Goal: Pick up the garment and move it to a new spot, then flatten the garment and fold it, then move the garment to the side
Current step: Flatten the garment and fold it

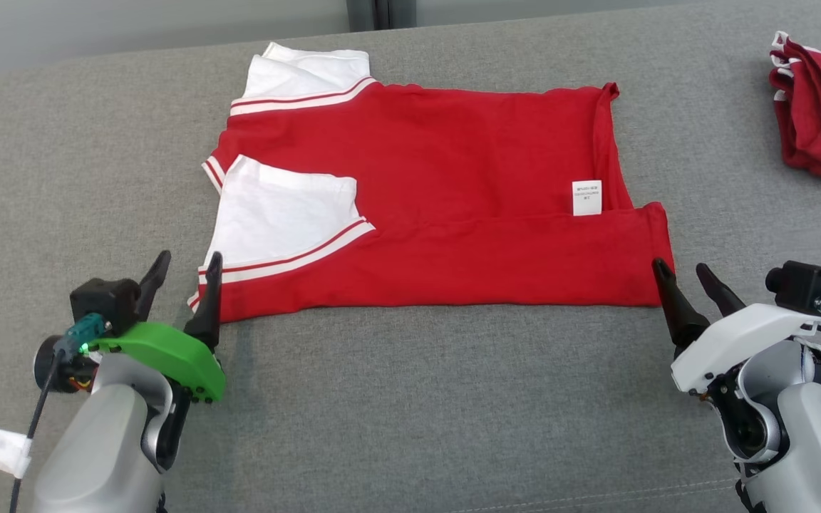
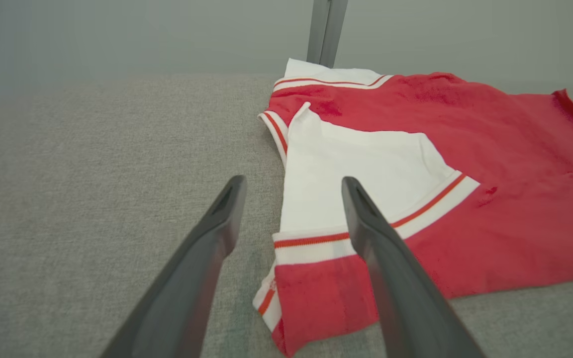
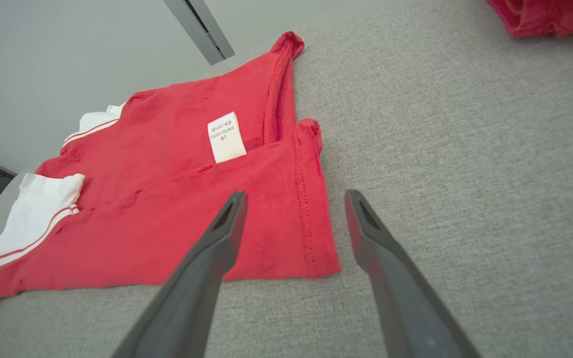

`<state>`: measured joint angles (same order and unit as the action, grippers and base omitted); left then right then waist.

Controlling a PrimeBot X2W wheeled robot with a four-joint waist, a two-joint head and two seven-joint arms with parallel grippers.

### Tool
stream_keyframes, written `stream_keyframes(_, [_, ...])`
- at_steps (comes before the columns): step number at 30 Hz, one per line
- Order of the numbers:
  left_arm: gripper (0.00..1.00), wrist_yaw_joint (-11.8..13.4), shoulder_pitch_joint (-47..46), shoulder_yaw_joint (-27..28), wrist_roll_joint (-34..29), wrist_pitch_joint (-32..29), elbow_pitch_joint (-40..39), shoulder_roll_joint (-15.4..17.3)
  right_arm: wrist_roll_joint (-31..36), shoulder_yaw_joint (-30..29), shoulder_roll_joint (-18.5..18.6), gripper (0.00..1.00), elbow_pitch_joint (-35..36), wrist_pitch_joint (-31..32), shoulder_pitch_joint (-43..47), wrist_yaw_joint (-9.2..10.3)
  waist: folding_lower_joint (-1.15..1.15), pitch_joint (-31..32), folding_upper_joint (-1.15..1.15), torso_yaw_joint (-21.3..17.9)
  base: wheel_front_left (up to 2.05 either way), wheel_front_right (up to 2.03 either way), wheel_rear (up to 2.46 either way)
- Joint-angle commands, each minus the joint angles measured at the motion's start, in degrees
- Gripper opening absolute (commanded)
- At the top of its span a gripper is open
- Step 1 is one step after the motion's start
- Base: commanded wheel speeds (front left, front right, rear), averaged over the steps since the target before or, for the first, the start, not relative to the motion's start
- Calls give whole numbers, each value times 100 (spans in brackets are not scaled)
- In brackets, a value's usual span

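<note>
Evidently you're mid-fold: left gripper (image 1: 189, 259) and right gripper (image 1: 680, 265) stand wide and empty (near edge already lapped over), so I'd regrasp the garment (image 1: 453, 142) at its near corners next.

L tool (image 2: 292, 183), two long dark fingers spread wide, sits at near-left corner of red knit tee w/ white striped-cuff sleeves (image 2: 490, 149). Tee lies folded, flat on grey woven-fabric tabletop (image 2: 92, 174). Grey upright post (image 2: 326, 30) stands behind tee's far sleeve.
</note>
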<state>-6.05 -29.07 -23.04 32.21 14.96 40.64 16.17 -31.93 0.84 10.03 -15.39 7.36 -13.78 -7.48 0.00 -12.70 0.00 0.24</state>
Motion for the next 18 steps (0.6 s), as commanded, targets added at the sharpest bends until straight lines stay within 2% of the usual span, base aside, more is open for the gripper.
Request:
stream_keyframes(1, [100,-13,129,5,24,27,37,-29,94,55,65,100,-82,-55,-23,-2,0,-10,0,36,0,0,0])
stream_keyframes(9, [100,-54,136,-48,189,-22,504,-249,309,277,119,100,-793,-257,-414,-2,0,-135,0,84,0,0,0])
stream_keyframes(14, [100,-104,6,-146,347,-210,857,-437,291,488,30,100,-1308,-375,-652,-2,0,-197,0,77,0,0,0])
stream_keyframes(15, [74,-114,-9,-170,374,-218,900,-458,267,518,16,100,-1393,-401,-682,-2,0,-202,0,80,0,0,0])
stream_keyframes(16, [32,-117,-31,-187,415,-213,944,-471,220,558,-19,80,-1494,-417,-719,-2,0,-206,0,85,0,0,0])
stream_keyframes(17, [13,-125,-41,-195,441,-198,972,-483,192,587,-45,47,-1570,-443,-745,-2,0,-204,0,87,0,0,0])
stream_keyframes(18, [0,-131,-66,-211,472,-186,1010,-498,166,616,-60,23,-1652,-493,-777,-2,0,-199,0,94,0,0,0])
